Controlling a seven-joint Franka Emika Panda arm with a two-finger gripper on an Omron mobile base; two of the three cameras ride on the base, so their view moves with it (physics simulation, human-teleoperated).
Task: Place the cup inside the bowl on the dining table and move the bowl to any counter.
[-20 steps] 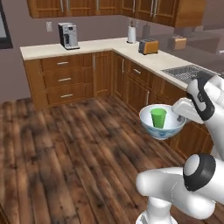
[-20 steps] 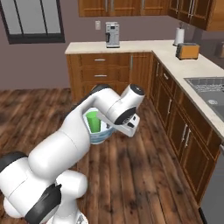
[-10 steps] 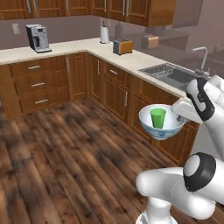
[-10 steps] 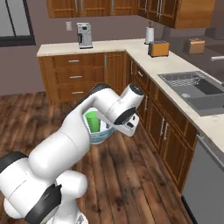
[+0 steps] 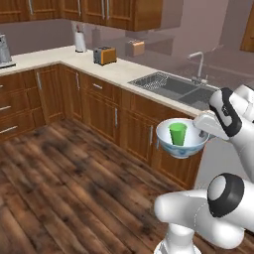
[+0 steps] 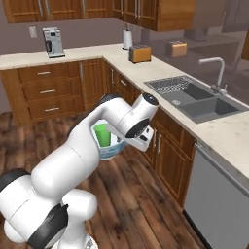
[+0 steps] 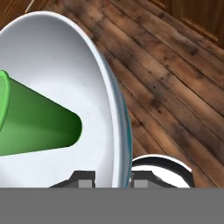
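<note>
Green cup (image 5: 177,133) stands in the bowl (image 5: 181,147), whose rim the gripper (image 7: 113,180) pinches above wooden floor (image 5: 59,183)

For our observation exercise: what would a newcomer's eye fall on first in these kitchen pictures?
First, the small bright green tapered cup standing upright inside the round white bowl, carried in mid-air above the wooden floor. The claw pinches the bowl's rim. Behind it runs the beige stone counter with its grey double sink.
</note>
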